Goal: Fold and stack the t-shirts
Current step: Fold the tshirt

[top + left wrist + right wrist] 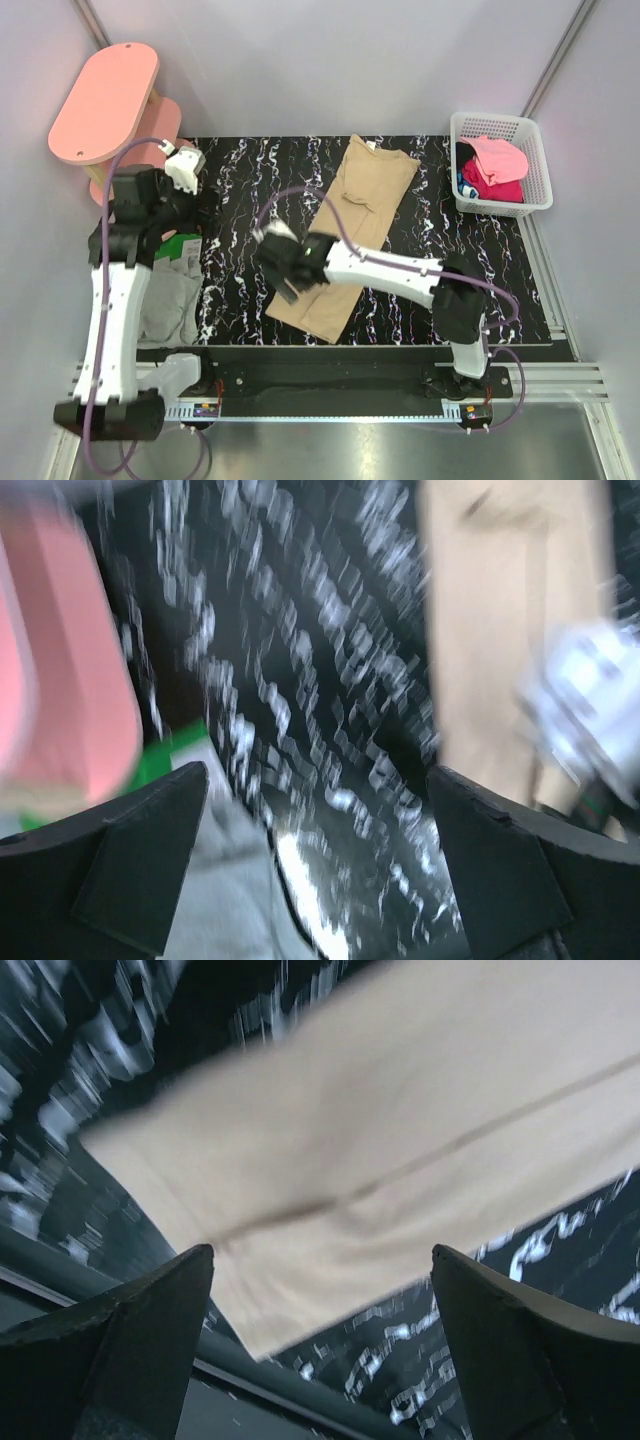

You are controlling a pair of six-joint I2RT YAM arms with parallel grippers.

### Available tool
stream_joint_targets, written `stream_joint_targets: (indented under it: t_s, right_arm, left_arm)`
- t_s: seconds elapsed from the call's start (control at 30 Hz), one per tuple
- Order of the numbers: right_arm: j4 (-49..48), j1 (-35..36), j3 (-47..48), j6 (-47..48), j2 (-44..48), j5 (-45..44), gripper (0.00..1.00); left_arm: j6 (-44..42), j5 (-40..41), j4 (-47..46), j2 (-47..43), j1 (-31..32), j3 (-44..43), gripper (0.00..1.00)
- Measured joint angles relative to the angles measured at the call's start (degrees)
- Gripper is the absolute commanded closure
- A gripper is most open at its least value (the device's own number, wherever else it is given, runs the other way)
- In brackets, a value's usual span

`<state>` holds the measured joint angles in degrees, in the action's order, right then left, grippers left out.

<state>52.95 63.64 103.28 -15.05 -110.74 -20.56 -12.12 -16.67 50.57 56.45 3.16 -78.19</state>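
Note:
A tan t-shirt, folded into a long strip, lies diagonally across the black marbled table. My right gripper hovers open over the strip's near left end. In the right wrist view the tan t-shirt lies beyond the right gripper, with nothing between the jaws. My left gripper is open at the table's left edge, above a green t-shirt and a grey t-shirt. In the blurred left wrist view the left gripper holds nothing; the grey t-shirt is below it and the tan t-shirt to the right.
A white basket at the back right holds pink and magenta t-shirts. Pink oval shelves stand off the table's back left corner. A metal rail carries the arm bases along the near edge.

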Motion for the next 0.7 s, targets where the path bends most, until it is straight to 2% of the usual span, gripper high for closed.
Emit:
stream_joint_targets:
  t_s: [0.1,0.27,0.47,0.7]
  right_arm:
    - [1.3,5.2,-10.5,-1.1,0.0,-2.6,0.03]
    - [1.7,10.4,-17.1,-2.6,4.0,-4.8,0.05]
    - [-2.2,15.9,-19.8,-3.1,11.5,-4.3,0.09]
    - [-6.8,17.4,-22.8,-3.2,9.7,-1.9,0.11]
  left_arm:
    - [0.2,-2.3,0.6,6.4,-7.2,3.9,0.01]
    - [0.2,-6.9,0.6,14.6,-15.4,5.1,0.01]
    - [0.2,-10.3,0.5,17.2,-16.4,5.1,0.01]
    - [0.7,-11.7,0.4,19.8,-16.4,5.1,0.01]
